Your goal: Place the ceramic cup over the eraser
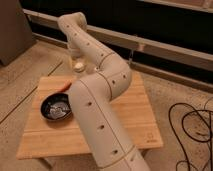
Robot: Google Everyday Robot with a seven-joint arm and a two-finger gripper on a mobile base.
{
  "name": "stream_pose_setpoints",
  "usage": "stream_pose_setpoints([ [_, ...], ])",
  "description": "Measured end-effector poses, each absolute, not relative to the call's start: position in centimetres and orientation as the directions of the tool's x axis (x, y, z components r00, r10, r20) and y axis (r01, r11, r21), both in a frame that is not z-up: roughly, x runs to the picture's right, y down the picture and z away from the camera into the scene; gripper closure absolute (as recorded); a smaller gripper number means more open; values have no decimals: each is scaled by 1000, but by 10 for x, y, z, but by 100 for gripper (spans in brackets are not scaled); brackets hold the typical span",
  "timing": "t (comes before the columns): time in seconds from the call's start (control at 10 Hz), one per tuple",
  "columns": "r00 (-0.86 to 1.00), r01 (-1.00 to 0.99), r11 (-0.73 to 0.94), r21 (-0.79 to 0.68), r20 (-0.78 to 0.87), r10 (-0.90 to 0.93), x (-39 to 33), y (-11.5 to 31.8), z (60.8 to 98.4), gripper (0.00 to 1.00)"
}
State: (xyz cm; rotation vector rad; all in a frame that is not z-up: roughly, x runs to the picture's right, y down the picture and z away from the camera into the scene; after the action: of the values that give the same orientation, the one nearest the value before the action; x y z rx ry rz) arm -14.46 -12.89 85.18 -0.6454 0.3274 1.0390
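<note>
My gripper (76,59) hangs from the arm's far end over the back left edge of the wooden table (135,117), pointing down. It is shut on the ceramic cup (78,65), a small pale cylinder whose cream-coloured end faces the camera, held well above the table top. The eraser is not visible; the arm and the cup cover the place behind and below the gripper.
A round black bowl (56,108) sits on the table's left side. An orange carrot-like piece (63,86) lies just behind it, beside the arm. My thick arm (100,125) crosses the table's middle. Black cables (192,125) lie on the floor at right.
</note>
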Motion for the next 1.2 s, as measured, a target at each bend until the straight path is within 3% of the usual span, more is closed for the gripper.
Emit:
stream_pose_setpoints([
  [1.2, 557, -830, 421, -365, -568, 606, -143, -101, 886, 100],
])
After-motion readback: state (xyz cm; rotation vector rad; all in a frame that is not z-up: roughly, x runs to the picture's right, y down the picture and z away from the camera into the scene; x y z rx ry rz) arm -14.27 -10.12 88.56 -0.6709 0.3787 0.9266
